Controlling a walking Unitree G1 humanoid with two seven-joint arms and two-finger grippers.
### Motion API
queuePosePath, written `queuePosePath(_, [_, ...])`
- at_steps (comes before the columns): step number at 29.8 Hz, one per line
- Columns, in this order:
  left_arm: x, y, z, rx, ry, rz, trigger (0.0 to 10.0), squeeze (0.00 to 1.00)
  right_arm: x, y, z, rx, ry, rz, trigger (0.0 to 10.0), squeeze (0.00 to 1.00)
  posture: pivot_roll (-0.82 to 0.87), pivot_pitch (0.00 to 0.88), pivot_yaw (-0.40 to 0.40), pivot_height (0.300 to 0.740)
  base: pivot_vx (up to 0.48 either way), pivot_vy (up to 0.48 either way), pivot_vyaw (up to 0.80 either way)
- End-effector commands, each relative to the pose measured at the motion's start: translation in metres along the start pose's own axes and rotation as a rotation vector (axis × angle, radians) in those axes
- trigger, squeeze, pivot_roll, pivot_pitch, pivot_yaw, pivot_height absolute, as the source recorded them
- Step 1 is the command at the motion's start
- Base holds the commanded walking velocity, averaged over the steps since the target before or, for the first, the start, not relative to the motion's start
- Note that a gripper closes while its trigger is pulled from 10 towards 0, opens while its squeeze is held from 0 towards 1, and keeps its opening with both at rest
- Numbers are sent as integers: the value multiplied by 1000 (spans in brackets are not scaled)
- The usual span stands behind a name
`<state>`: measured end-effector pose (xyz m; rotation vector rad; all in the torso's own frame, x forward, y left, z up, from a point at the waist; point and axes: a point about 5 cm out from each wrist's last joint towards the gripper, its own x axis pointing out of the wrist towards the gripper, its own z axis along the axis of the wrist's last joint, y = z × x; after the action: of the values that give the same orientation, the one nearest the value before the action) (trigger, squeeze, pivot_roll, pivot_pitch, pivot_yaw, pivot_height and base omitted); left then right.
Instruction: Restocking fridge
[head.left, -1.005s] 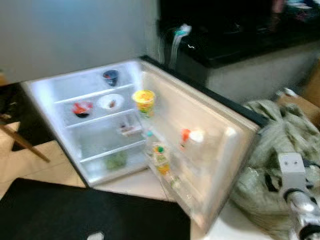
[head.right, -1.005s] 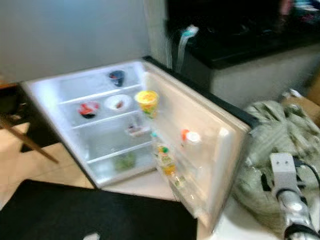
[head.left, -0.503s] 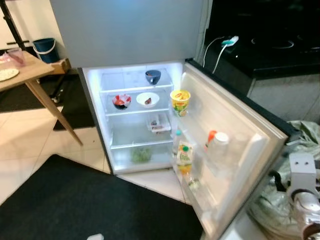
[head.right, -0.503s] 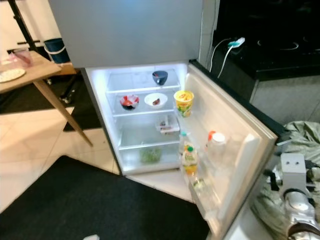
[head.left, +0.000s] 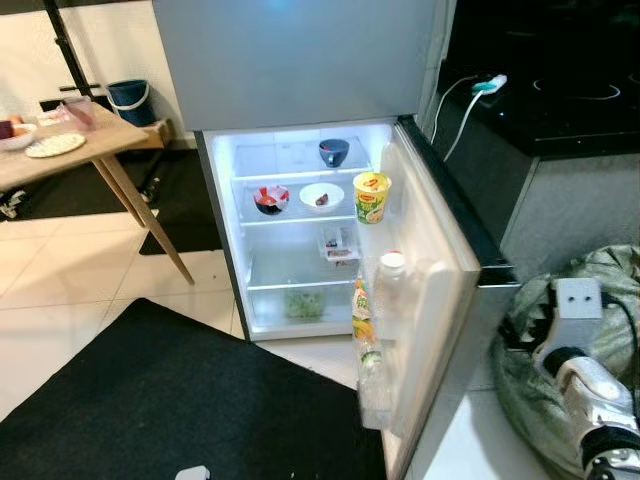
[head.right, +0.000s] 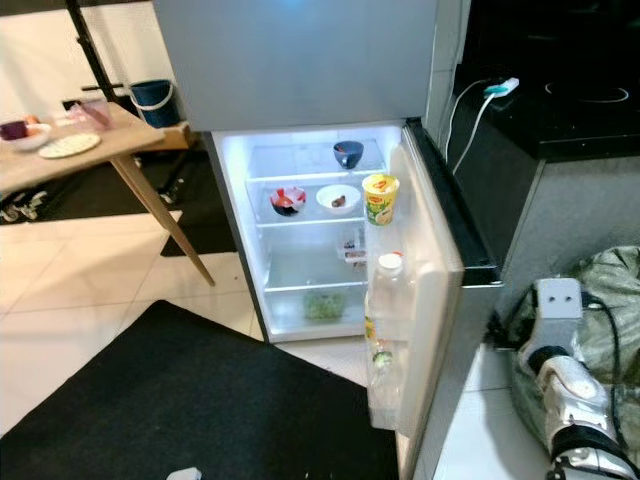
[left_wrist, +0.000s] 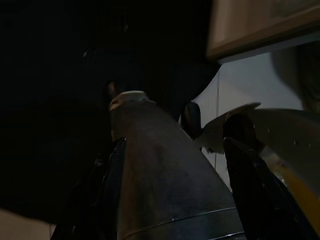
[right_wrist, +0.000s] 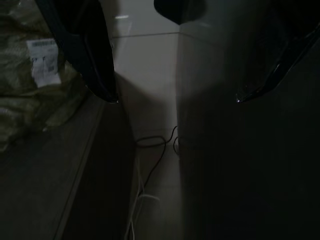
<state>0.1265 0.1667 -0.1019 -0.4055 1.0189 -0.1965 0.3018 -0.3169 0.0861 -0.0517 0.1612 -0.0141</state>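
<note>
The fridge (head.left: 300, 270) stands open and lit, its door (head.left: 432, 290) swung out to the right. On its shelves sit a blue bowl (head.left: 333, 152), a white bowl, a red-and-black bowl, a yellow cup (head.left: 371, 195), a small packet (head.left: 338, 243) and greens (head.left: 303, 303). The door rack holds a clear bottle (head.left: 390, 290) and a juice bottle (head.left: 361, 312). In the dark left wrist view my left gripper (left_wrist: 175, 135) is shut on a capped bottle (left_wrist: 160, 175). My right gripper (right_wrist: 175, 99) is open over the floor beside the fridge, with its silver arm (head.left: 588, 385) low at the right.
A black mat (head.left: 180, 400) lies on the tiled floor before the fridge. A wooden table (head.left: 70, 165) with dishes stands at the left, a blue bucket (head.left: 128, 97) behind it. A green bag (head.left: 605, 290) and a dark counter (head.left: 560, 110) are at the right. A cable (right_wrist: 150, 165) runs along the floor.
The camera has swung and steadied: the blur is gone, the fridge sits further right in view, and the table has come in. The door now looks more edge-on.
</note>
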Motion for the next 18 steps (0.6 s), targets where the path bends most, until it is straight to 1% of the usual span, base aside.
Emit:
queuePosePath(1, [-2,0,-9,-7,37,7,10000,0,0,5,-4,12,10,25,10000,0,-183,38,25,740,0,0,0])
queuePosePath(2, [-1,0,-9,-2,39,5,10000,0,1,8,-4,5,15,57,10000,0,-183,38,25,740,0,0,0])
queuePosePath(4, [-1,0,-9,-2,39,5,10000,0,1,8,-4,5,15,57,10000,0,-183,38,25,740,0,0,0])
queuePosePath(6, [-1,-1,-9,5,42,1,10000,0,2,18,-6,-16,24,124,10000,0,-186,41,26,740,0,0,0])
queuePosePath(7, [-1,-1,-9,5,42,1,10000,0,2,18,-6,-16,24,124,10000,0,-186,41,26,740,0,0,0])
queuePosePath(8, [-1,-1,-10,7,44,1,10000,0,3,24,-7,-29,28,170,10000,0,-186,41,26,740,0,0,0])
queuePosePath(9, [-1,-1,-10,7,44,1,10000,0,3,24,-7,-29,28,170,10000,0,-186,41,26,740,0,0,0])
queuePosePath(10, [-1,-1,-10,11,46,1,10000,0,4,33,-7,-47,30,225,10000,0,-188,43,26,740,0,0,0])
queuePosePath(11, [-1,-1,-10,11,46,1,10000,0,4,33,-7,-47,30,225,10000,0,-188,43,26,740,0,0,0])
queuePosePath(12, [-1,-1,-10,15,50,1,10000,0,7,52,-7,-72,25,330,10000,0,-188,44,25,740,0,0,0])
queuePosePath(13, [-1,-1,-10,16,51,1,10000,0,8,59,-6,-80,20,362,10000,0,-187,46,24,740,0,0,0])
queuePosePath(15, [-1,-1,-10,16,51,1,10000,0,8,59,-6,-80,20,362,10000,0,-187,46,24,740,0,0,0])
queuePosePath(16, [-1,-1,-11,16,51,0,10000,0,10,68,-4,-87,14,391,10000,0,-187,46,24,740,0,0,0])
queuePosePath(18, [-1,-1,-11,16,51,0,10000,0,11,70,-4,-89,14,396,10000,0,-187,46,24,740,0,0,0])
